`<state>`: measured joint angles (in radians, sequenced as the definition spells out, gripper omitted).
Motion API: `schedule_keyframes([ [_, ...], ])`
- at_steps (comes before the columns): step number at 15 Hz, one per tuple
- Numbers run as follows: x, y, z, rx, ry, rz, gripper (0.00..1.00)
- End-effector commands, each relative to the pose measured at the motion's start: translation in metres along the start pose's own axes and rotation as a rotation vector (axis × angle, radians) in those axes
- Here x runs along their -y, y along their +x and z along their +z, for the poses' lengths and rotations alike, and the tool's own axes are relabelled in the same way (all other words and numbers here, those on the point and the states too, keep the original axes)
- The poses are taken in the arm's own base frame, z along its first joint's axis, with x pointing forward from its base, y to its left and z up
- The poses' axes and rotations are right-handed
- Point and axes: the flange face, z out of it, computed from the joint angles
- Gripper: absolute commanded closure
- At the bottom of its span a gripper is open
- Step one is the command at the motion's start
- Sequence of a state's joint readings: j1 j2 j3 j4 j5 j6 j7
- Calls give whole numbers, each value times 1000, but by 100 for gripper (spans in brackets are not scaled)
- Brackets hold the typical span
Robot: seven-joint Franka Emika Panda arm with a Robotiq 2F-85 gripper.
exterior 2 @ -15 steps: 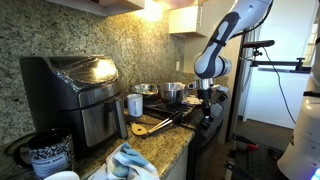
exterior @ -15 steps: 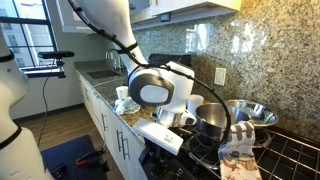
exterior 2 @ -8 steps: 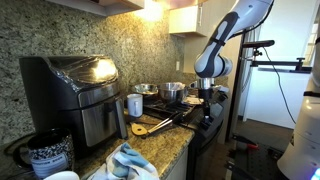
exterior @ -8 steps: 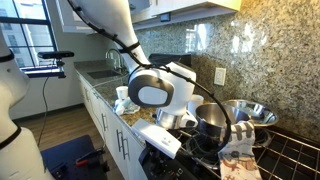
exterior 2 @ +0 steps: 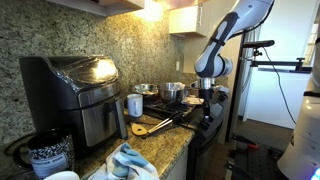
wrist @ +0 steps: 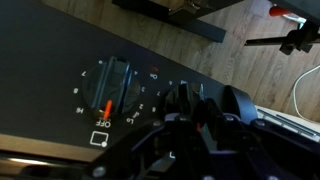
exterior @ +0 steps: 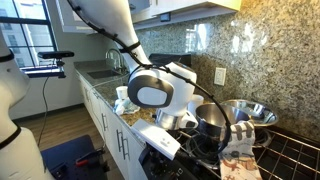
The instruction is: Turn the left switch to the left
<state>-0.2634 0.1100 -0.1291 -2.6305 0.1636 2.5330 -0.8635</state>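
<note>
In the wrist view a black stove control panel [wrist: 60, 60] carries two knobs. One knob [wrist: 113, 86] stands free, its orange pointer down at the OFF mark. My gripper [wrist: 200, 112] is closed around the neighbouring knob [wrist: 198, 100]; only that knob's dark top and a bit of orange show between the fingers. In both exterior views the gripper [exterior: 178, 128] [exterior 2: 207, 104] is pressed against the stove's front, and the knobs are partly hidden behind the arm.
Steel pots [exterior: 212, 120] and a bowl [exterior: 250, 112] sit on the stovetop, with a cloth [exterior: 238, 158] at the stove's front. An air fryer [exterior 2: 72, 95], a cup [exterior 2: 135, 104] and a wooden spoon [exterior 2: 150, 126] stand on the granite counter.
</note>
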Motion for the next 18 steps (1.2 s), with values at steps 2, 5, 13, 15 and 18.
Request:
schedule_keyframes([
  [2, 9, 11, 38, 4, -3, -15, 94],
  [5, 8, 11, 38, 6, -2, -13, 94],
  [13, 9, 10, 36, 6, -2, -11, 94],
  [15, 9, 10, 32, 0, -4, -9, 94],
  [18, 10, 10, 27, -2, -2, -8, 94],
])
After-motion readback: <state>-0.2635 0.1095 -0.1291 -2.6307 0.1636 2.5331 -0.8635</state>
